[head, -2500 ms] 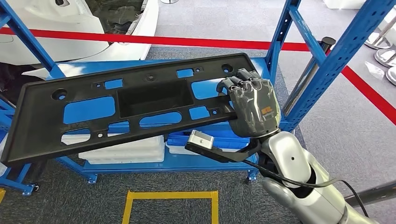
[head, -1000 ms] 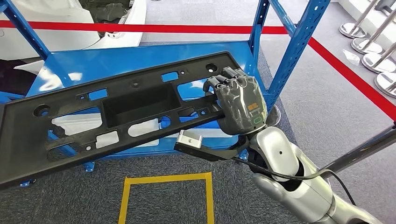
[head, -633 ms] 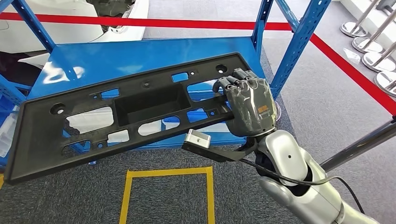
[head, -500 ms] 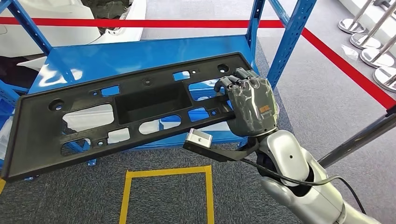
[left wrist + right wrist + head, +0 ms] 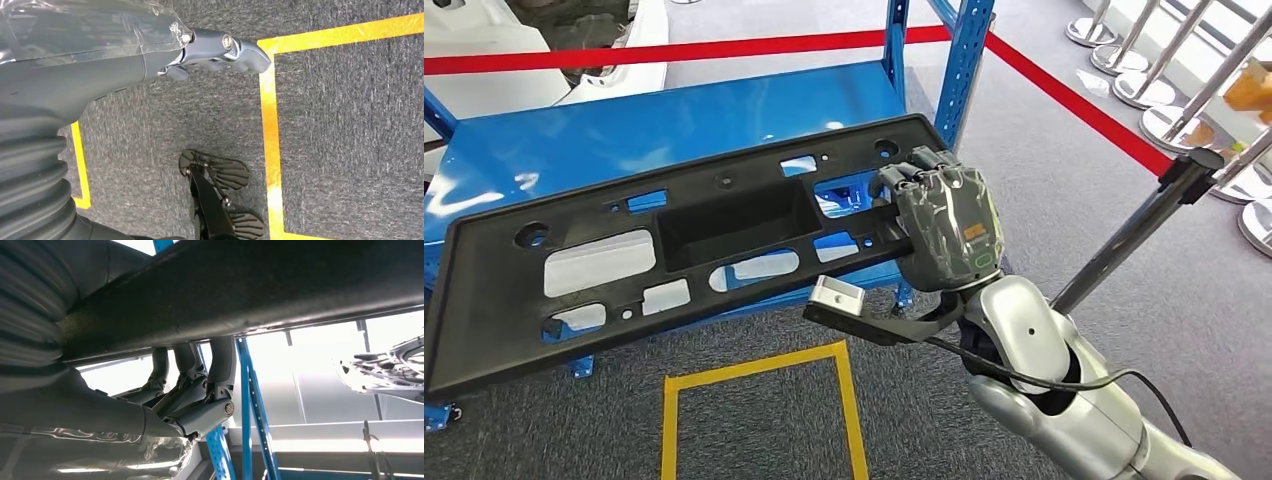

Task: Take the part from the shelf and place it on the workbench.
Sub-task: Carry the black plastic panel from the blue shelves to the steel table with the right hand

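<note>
A: Shifted view since 0.5 s ago: camera has turned, shelf (image 5: 674, 125) sits further left; part (image 5: 674, 240) unchanged in the grip.
B: Right hand (image 5: 944, 235)?
A: Fingers (image 5: 220, 365) clamped on the part's right end; part is in the air, tilted, above the yellow floor square (image 5: 759, 415), in front of the shelf.
B: Left hand (image 5: 150, 55)?
A: Over carpet, holding nothing; finger spread, cannot tell.
B: Beyond?
A: Red tape (image 5: 1064, 95), stanchions (image 5: 1124, 85).

the right hand (image 5: 190, 405) is gripping the black part (image 5: 260, 295) from beneath, fingers (image 5: 222, 365) curling over its edge, blue shelf posts (image 5: 247, 405) standing behind.
</note>
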Controlling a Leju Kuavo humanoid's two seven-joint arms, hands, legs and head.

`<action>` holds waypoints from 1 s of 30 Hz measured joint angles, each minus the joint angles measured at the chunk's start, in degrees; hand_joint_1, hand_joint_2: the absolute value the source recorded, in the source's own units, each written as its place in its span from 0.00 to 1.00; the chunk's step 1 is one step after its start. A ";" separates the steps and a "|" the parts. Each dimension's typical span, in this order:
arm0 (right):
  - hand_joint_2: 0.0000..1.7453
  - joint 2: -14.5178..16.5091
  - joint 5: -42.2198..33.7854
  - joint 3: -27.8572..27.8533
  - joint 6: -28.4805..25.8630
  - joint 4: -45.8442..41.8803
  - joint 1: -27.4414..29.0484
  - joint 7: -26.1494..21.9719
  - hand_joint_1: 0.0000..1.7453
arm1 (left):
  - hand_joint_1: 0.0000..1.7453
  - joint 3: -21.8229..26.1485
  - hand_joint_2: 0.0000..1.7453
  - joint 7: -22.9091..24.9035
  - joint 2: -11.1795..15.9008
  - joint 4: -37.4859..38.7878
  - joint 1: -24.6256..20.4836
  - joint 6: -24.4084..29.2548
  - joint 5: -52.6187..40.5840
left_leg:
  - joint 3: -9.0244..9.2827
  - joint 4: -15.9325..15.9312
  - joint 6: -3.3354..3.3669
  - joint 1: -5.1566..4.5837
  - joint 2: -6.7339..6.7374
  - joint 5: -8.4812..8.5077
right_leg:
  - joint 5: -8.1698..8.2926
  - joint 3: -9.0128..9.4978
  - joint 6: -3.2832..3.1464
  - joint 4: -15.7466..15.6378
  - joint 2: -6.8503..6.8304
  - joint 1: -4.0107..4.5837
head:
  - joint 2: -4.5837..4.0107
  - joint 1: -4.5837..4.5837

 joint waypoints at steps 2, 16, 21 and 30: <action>1.00 -0.04 -0.37 -0.11 -0.18 -0.02 0.14 0.01 1.00 | 0.00 0.00 1.00 0.00 -0.07 0.00 -0.10 0.00 -0.01 | -0.20 -0.25 0.83 0.16 1.40 0.62 | -0.44 -0.56 0.69 0.69 -0.40 -0.01 | 0.00 0.15; 1.00 -0.20 -2.62 -0.50 -1.79 -0.02 0.47 -0.17 1.00 | 0.00 -0.02 1.00 -0.08 -0.15 0.00 -0.17 0.00 0.05 | -2.07 0.11 0.36 -0.44 10.38 1.71 | -2.75 3.26 -0.37 -0.86 -8.25 0.59 | 0.00 2.72; 1.00 -0.21 -2.76 -0.54 -1.86 -0.02 0.29 -0.19 1.00 | 0.00 -0.02 1.00 -0.21 -0.15 0.00 -0.11 0.02 0.05 | -6.66 11.82 -0.90 0.08 4.60 -5.26 | -1.67 2.83 -1.73 -1.56 -5.61 0.11 | 0.00 1.59; 1.00 -0.20 -3.15 -0.53 -1.88 -0.03 0.15 0.00 1.00 | 0.00 -0.02 1.00 -0.26 -0.13 0.00 0.17 0.04 0.11 | -2.83 2.03 -1.00 1.09 -0.55 0.59 | -1.78 0.58 0.15 1.15 0.63 -0.29 | 0.00 0.80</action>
